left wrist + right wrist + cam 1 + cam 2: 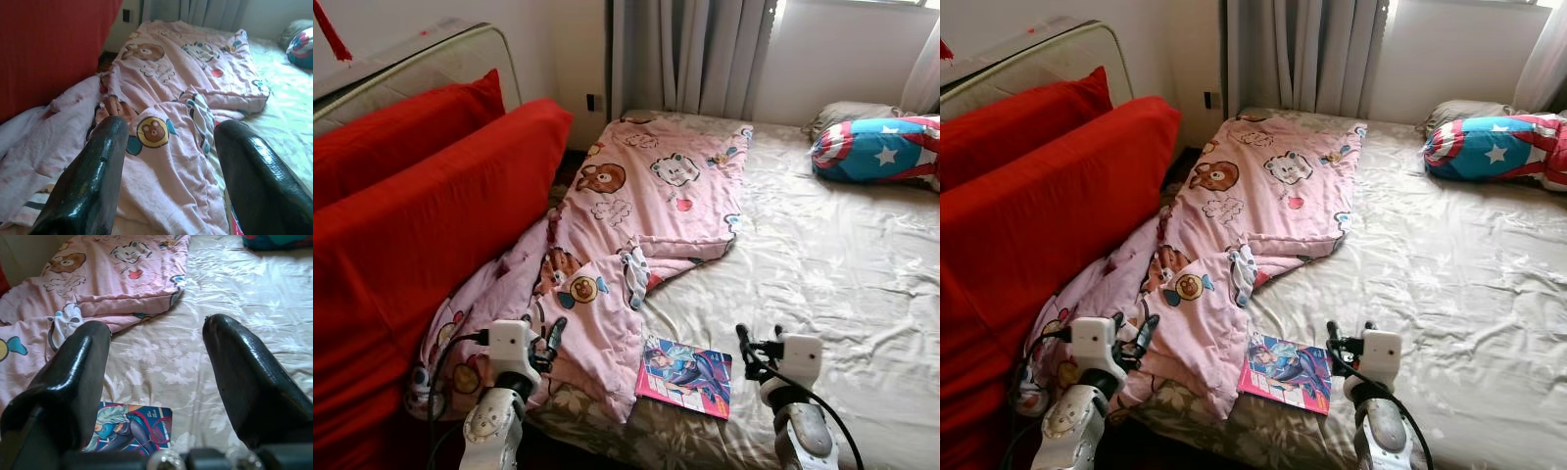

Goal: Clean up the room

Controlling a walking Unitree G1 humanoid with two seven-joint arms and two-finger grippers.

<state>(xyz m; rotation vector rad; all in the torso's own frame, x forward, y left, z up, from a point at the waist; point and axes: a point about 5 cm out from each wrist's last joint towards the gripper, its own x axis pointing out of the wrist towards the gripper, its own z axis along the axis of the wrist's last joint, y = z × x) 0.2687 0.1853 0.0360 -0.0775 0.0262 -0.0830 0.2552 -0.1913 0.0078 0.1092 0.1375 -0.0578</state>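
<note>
Bed ahead; my grippers, left and right, gape empty. Grabbing the book may snag the quilt.

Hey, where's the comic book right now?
The comic book lies flat on the bed near its front edge, just beside the hanging edge of the pink blanket, between the two hands and closer to the right hand.
</note>
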